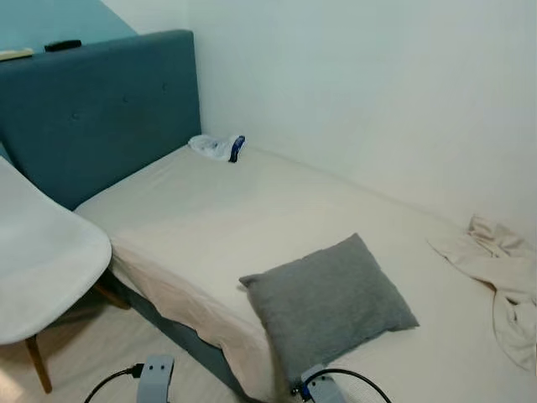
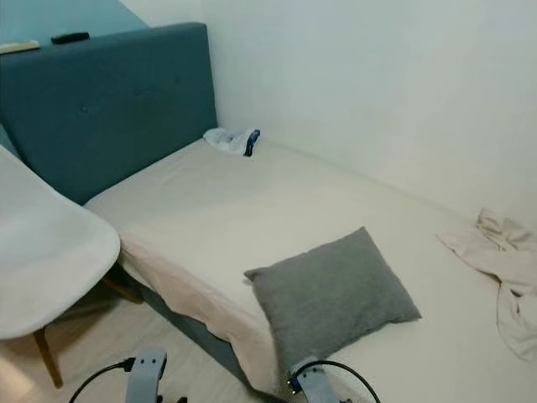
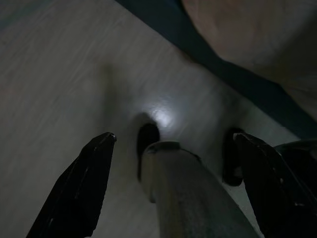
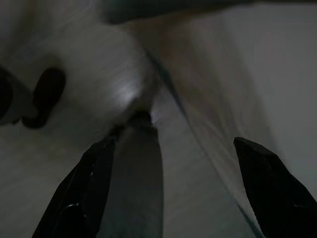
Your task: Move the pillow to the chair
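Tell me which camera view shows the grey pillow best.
The left eye view: the pillow lies whole on the bed near its edge. The right eye view shows it whole too. The wrist views look down at the floor and a strip of the bed's edge.

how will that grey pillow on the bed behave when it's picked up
The grey pillow looks soft and plump, so it will likely sag around a pinch rather than stay flat. Its fuzzy fabric should grip well. It probably weighs little for its bulk, and one corner already overhangs the bed edge.
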